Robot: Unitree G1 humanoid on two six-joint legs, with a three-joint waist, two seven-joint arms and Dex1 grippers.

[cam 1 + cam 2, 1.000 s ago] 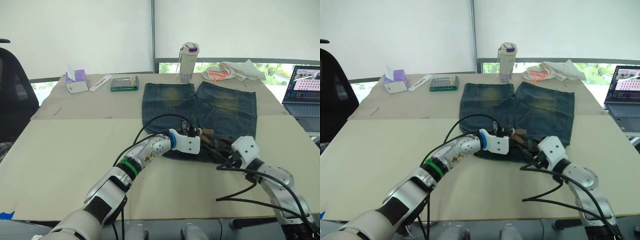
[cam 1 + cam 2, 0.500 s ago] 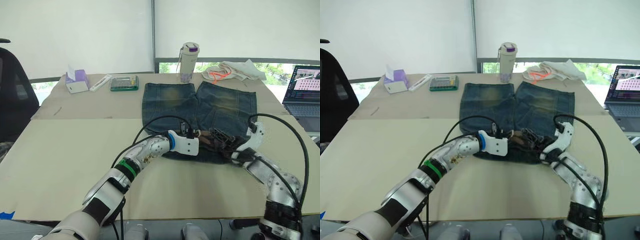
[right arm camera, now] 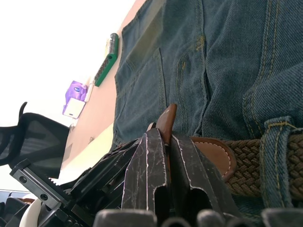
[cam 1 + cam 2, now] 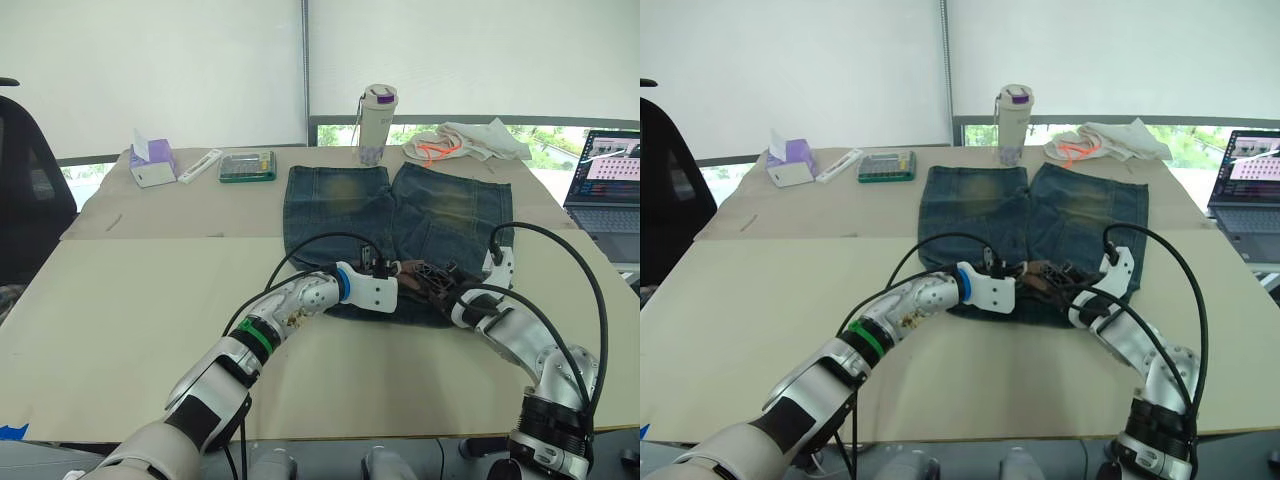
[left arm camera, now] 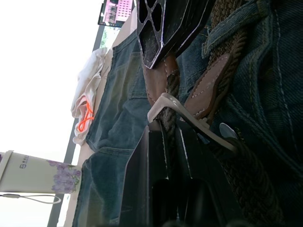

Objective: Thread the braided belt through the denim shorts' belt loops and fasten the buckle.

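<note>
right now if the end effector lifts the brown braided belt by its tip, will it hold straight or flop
The brown braided belt would probably flop: its woven strap looks pliable. The brown leather tip, pinched in the right end effector, looks stiffer. The silver metal buckle likely weighs down its end.

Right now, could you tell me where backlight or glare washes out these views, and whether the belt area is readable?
Left eye view: the light is soft and even, and the denim shorts cast hardly any shadow. Left wrist view: the background beside the cup is blown to white, and the buckle catches a highlight but reads clearly. Right wrist view: one corner is washed white, while the braided belt is evenly lit.
</note>
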